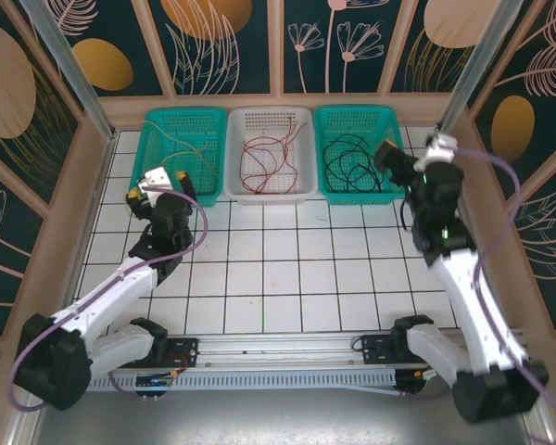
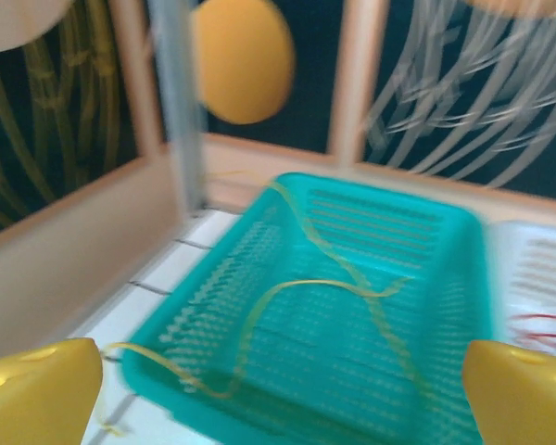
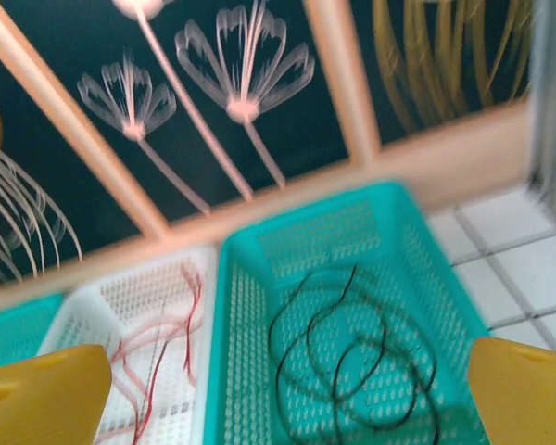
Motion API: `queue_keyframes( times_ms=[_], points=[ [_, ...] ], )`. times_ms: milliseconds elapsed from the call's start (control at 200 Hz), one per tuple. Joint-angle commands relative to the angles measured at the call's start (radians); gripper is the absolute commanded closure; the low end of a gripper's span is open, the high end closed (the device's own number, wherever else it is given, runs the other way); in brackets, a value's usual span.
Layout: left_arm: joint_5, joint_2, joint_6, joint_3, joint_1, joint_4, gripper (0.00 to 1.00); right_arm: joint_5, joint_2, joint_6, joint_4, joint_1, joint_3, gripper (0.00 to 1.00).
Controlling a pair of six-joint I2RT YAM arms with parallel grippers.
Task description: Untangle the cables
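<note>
yellow cable (image 2: 324, 282) blurred in left wrist view; white basket (image 2: 537, 269) cut by edge

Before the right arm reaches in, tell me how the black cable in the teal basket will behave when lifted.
Probably floppy: the black cable lies in loose overlapping loops, so it should sag and trail. Likely very light, being so thin. Its loops may drag each other up or snag the basket's perforated wall.

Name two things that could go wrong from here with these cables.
The yellow cable drapes over the near rim of the left teal basket, so it may slip out or snag on the left gripper nearby. The black cable lies in overlapping loops in the right teal basket; the right gripper could catch one.
</note>
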Motion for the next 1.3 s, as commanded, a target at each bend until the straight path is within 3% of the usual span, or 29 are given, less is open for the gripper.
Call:
queue_keyframes(
  times_ms=[0,115,200,270,315,365,506,581,636,656,686,716,746,801,1296],
  points=[
    [0.041,0.068,0.073,-0.098,0.126,0.303,0.01,0.267,-0.092,-0.068,0.369,-0.002,-0.293,0.01],
    [0.095,0.159,0.075,-0.213,0.200,0.532,0.01,0.424,-0.058,-0.174,0.514,-0.005,-0.458,0.01],
    [0.118,0.232,0.101,-0.277,0.229,0.686,0.01,0.455,0.065,-0.238,0.668,-0.009,-0.548,0.01],
    [0.131,0.290,0.100,-0.346,0.238,0.828,0.01,0.463,0.189,-0.279,0.893,-0.011,-0.629,0.01],
    [0.120,0.326,0.104,-0.401,0.239,0.955,0.01,0.423,0.276,-0.295,1.038,-0.026,-0.672,0.01],
    [0.102,0.341,0.085,-0.401,0.242,0.969,0.01,0.348,0.377,-0.314,1.196,-0.041,-0.708,0.01],
    [0.335,0.376,0.157,-0.381,0.254,0.960,0.01,0.163,0.674,-0.356,1.589,-0.065,-0.744,0.01],
    [0.484,0.377,0.106,-0.376,0.323,0.924,0.01,-0.011,0.614,-0.264,1.457,-0.153,-0.750,0.01],
    [0.512,0.465,0.112,-0.403,0.346,1.093,0.01,-0.122,0.720,-0.214,1.573,-0.236,-0.734,0.01],
    [0.518,0.454,0.104,-0.388,0.346,1.042,0.01,-0.170,0.726,-0.215,1.539,-0.250,-0.714,0.01],
    [0.543,0.413,0.083,-0.341,0.357,0.859,0.01,-0.226,0.672,-0.232,1.318,-0.250,-0.654,0.01],
    [0.575,0.418,0.078,-0.355,0.378,0.919,0.01,-0.219,0.664,-0.236,1.220,-0.244,-0.606,0.01],
    [0.565,0.443,0.076,-0.371,0.379,0.989,0.01,-0.180,0.689,-0.249,1.334,-0.223,-0.636,0.01],
    [0.564,0.419,0.073,-0.354,0.379,0.904,0.01,-0.134,0.679,-0.236,1.292,-0.220,-0.628,0.01],
    [0.565,0.418,0.081,-0.363,0.377,0.928,0.01,-0.108,0.688,-0.256,1.318,-0.199,-0.631,0.01]
  ],
)
